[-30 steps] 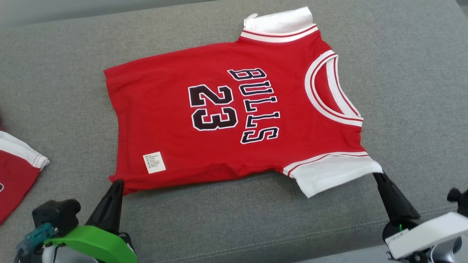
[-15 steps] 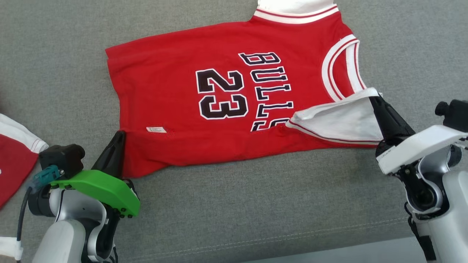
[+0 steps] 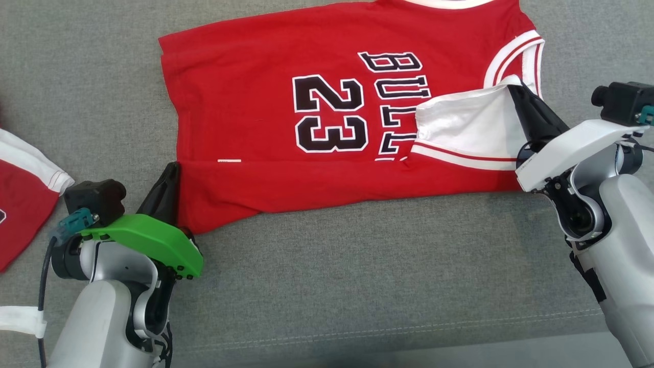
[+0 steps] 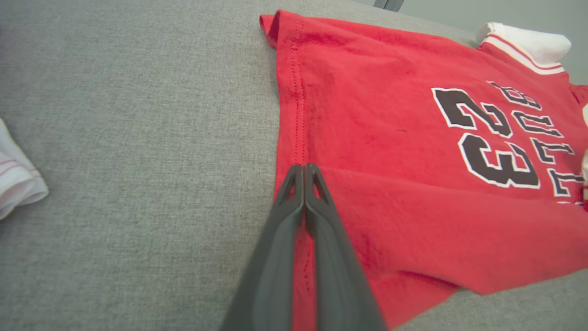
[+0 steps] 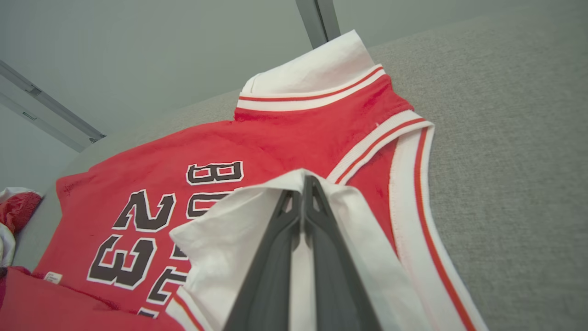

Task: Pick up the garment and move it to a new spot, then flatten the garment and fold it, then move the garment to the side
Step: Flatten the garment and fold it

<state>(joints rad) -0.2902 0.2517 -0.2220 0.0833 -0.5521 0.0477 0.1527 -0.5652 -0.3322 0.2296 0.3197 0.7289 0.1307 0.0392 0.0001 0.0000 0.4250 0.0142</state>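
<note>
While the left gripper has its fingers pressed tight on the near hem corner of the red jersey, the right gripper has its own fingers clamped on the tip of the white sleeve. That sleeve is lifted and doubled back over the jersey's chest, covering the end of the lettering. From the left fingers a red strip of the near side is turned over onto the front, its edge just below the number 23. The jersey lies front up across the far half of the grey cushion, neck toward the right edge. A second red and white garment rests at the cushion's left edge, well apart.
</note>
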